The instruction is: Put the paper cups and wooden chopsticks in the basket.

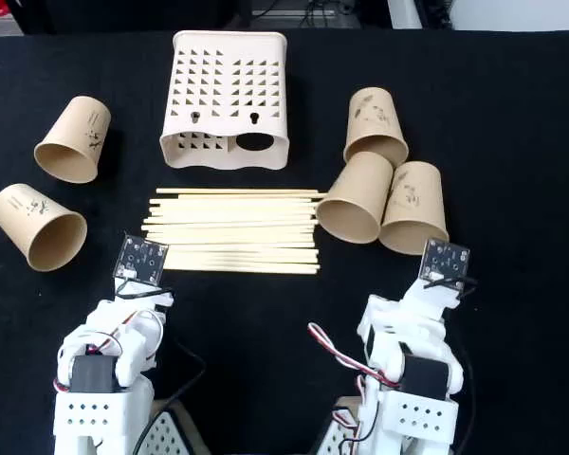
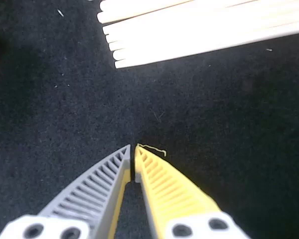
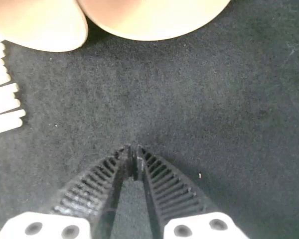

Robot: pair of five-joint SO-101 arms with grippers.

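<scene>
Left claw pinched closed, right claw likewise — chopsticks lie between them and basket, cups either side.

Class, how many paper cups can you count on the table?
5. Two lie left of the basket: a far cup and a near cup. Three cluster on its right: back cup, middle cup, outer cup. None looks hidden.

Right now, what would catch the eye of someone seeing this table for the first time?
A pale row of wooden chopsticks lies across the middle of the black table, just in front of the white perforated basket. Two paper cups lie on their sides at the left, open mouths showing, and three more cups bunch together at the right.
</scene>
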